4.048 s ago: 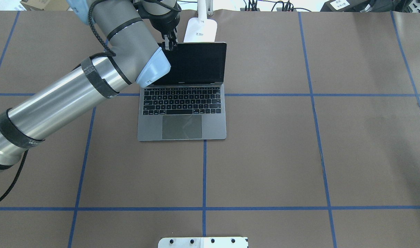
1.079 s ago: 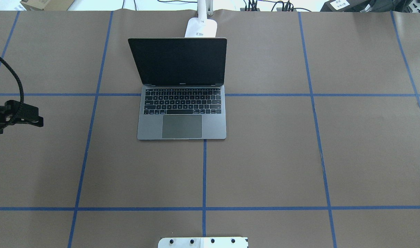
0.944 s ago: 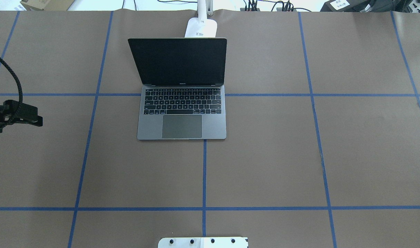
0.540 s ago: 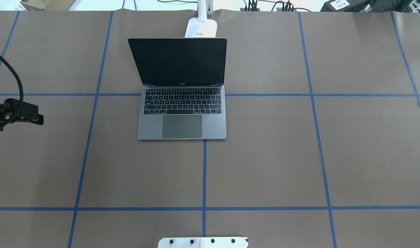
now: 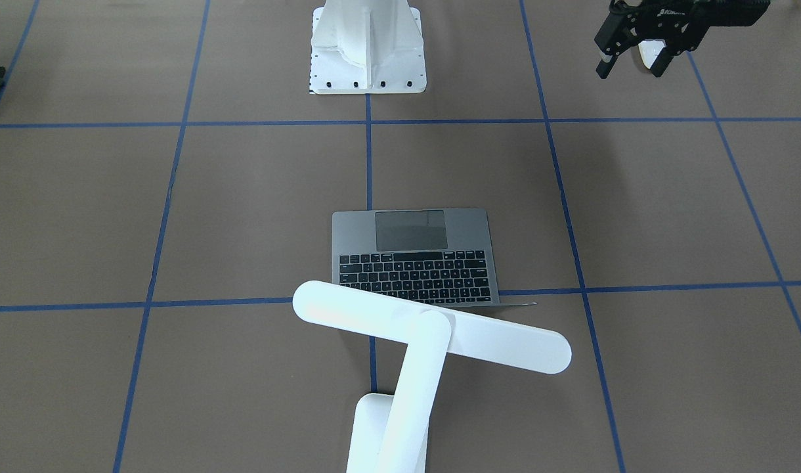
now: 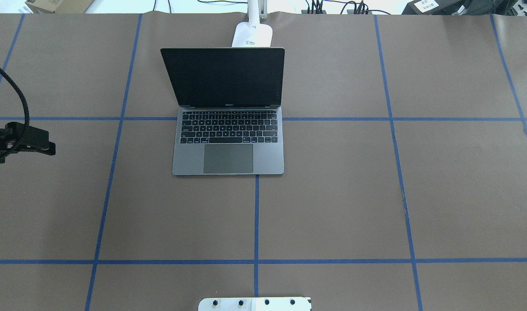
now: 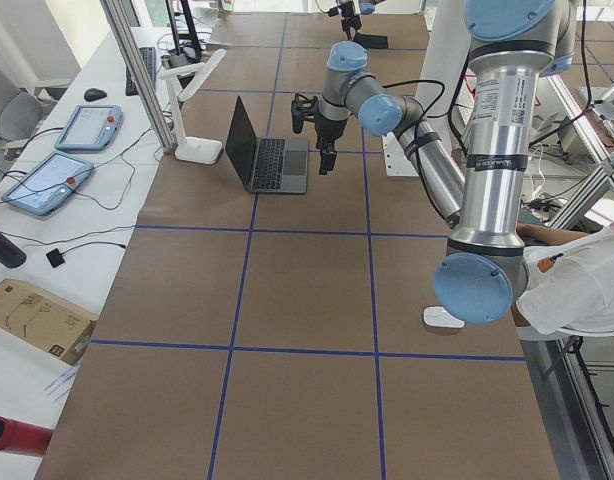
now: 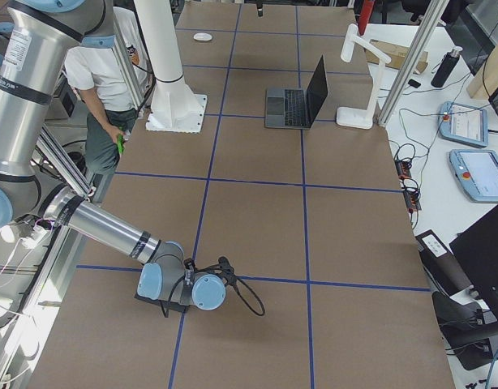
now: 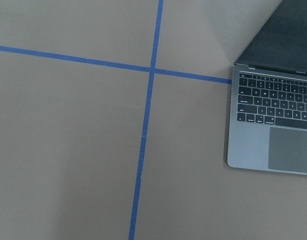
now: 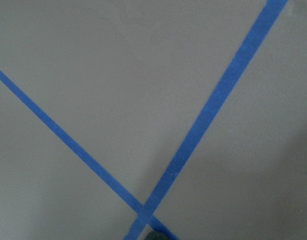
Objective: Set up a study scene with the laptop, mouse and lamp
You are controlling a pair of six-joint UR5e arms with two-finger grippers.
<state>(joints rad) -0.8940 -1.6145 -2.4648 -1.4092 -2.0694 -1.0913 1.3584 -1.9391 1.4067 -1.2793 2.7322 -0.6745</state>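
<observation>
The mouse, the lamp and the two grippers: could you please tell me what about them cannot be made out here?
Mouse: outside the overhead view; mostly hidden behind the left gripper in the front-facing view; tiny in the side views.
Lamp: in the overhead view, its head is cut off by the top edge.
Right gripper: tiny in the exterior left view; in the exterior right view, fingers hidden by its wrist; open or shut unclear.

Base of white bar-head desk lamp [image 5: 433, 335] cut by bottom edge; small glossy white oval mouse [image 5: 649, 54] half behind left pincer [image 5: 630, 69].
</observation>
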